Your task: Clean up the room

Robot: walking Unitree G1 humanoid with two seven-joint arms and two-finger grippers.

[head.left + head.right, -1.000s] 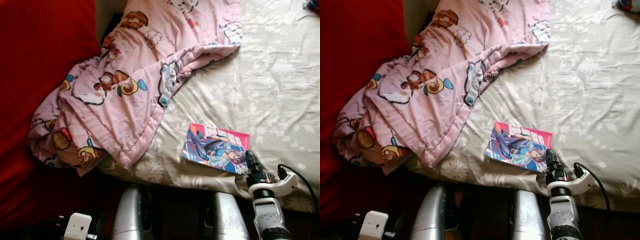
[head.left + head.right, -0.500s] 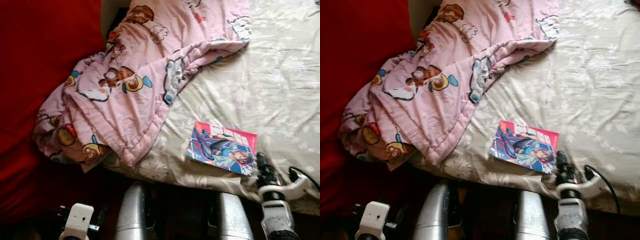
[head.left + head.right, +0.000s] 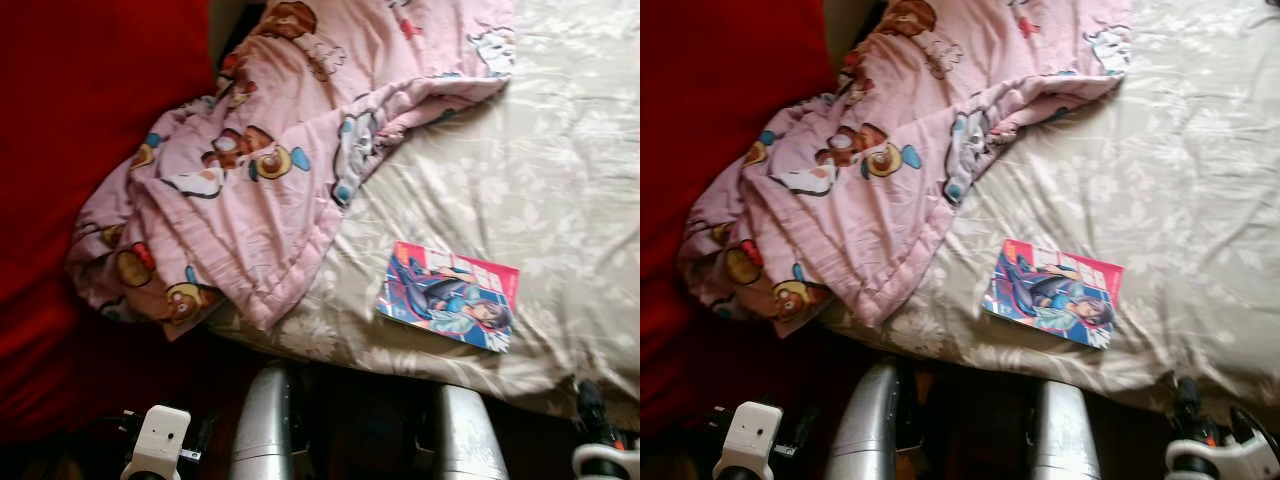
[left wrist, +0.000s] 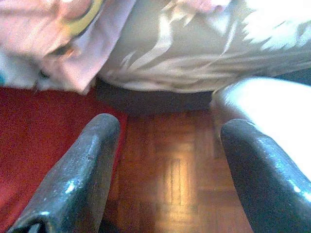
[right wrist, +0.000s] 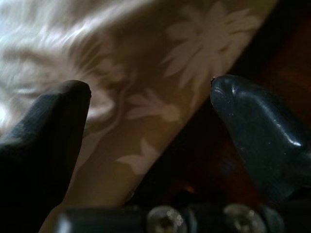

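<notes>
Beige flower-patterned bed sheet (image 3: 560, 180) covers the right and centre of the frame. On it, lower right of centre, lies a colourful thin comic book (image 3: 448, 308), flat near the bed's edge. Upper left, a crumpled pink cartoon-print quilt (image 3: 260, 170) overhangs a red carpet (image 3: 70, 130). Right gripper (image 5: 150, 121), jaws apart, sits at the sheet's hanging edge, bottom right; left gripper (image 4: 167, 160), jaws apart, hangs over wooden parquet floor (image 4: 170, 179).

Bed (image 3: 560, 150) under pale floral-print sheet, sunlit at far side, red covering (image 3: 70, 150) at its left, parquet wood floor (image 4: 170, 184) below bed edge, warm glare on boards
</notes>
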